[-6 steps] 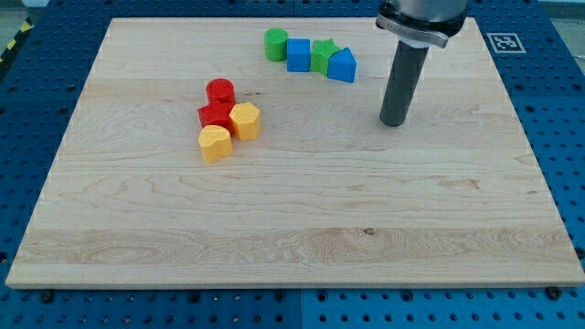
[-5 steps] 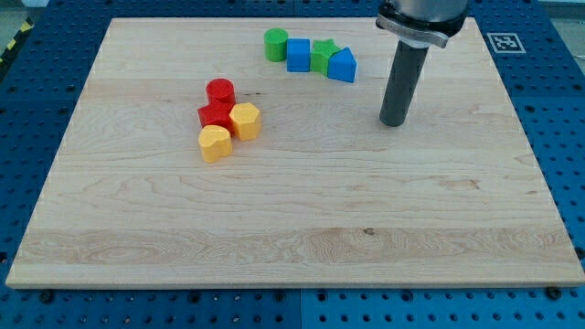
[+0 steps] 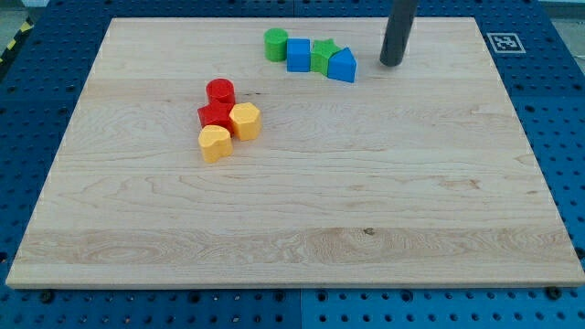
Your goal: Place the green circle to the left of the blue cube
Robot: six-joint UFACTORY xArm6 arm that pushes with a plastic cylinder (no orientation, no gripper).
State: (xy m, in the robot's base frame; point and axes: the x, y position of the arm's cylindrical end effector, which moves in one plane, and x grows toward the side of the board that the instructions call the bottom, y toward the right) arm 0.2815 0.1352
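Camera view shows a wooden table (image 3: 292, 210) lying on a blue perforated base (image 3: 567, 137), with a printed marker tag (image 3: 503, 42) at the table's top right corner. My tip (image 3: 391, 64) rests on the table near the view's top, just to the right of the blue wedge-like block (image 3: 343, 66) and apart from it. As end effector the arm carries only a plain dark rod with nothing to spread or press together, and it pinches nothing. Four blocks form a row near the view's top: green circle (image 3: 276, 44) at the left end, touching or nearly touching the blue cube (image 3: 298, 55) on its right, then a green star (image 3: 323, 54), then the blue wedge-like block at the right end. The green circle thus sits directly left of the blue cube. A second cluster lies well apart, left of the table's centre: red cylinder (image 3: 220, 91) at its top, a red block (image 3: 215, 115) of unclear shape below it, a yellow hexagon-like block (image 3: 245, 120) to the right, and a yellow heart-like block (image 3: 215, 143) at the bottom, all pressed close together.
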